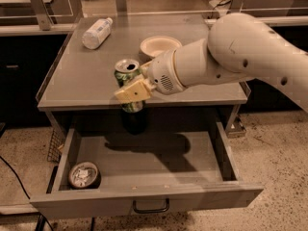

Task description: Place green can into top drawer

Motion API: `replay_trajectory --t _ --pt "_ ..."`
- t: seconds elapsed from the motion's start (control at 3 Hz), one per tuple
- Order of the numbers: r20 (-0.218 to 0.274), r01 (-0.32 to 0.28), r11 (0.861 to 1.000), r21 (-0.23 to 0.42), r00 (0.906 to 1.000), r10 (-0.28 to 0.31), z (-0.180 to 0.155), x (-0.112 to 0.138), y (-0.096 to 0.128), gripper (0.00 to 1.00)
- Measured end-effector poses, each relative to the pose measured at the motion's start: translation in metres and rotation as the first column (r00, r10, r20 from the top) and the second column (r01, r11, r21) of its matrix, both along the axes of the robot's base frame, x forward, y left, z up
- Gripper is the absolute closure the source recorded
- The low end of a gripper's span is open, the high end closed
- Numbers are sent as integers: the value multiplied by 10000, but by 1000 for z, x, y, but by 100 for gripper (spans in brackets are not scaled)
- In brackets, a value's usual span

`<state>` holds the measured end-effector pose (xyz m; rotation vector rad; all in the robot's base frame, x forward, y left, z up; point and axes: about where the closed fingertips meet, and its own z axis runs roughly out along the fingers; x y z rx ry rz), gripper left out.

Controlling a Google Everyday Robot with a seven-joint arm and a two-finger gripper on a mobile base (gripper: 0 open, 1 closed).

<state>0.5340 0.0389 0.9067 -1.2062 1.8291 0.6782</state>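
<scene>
**Grey table (72, 83) with its top drawer (207, 197) pulled open; green can (127, 73) held at the front edge**

The green can is gripped upright, its silver top and tab hole turned upward and its lower part overlapping the table's front edge, above the back of the drawer. The gripper (131, 90) is closed on the can's side, one cream finger pad being seen across its front. The white arm (240, 52) is reached in from the right, low over the tabletop. The can's green-and-white print cannot be read. A pale bowl (159, 46) and a lying white bottle (96, 32) are set behind. A round tin (84, 175) is lodged in the drawer's front left corner.
</scene>
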Motion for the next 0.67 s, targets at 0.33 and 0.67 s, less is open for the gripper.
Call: replay_trajectory --t 0.33,0.67 --pt "180 65 10000 -36 9998 -65 18 -27 -2 100" --pt "346 395 9992 -64 9986 -392 18 -51 -10 100"
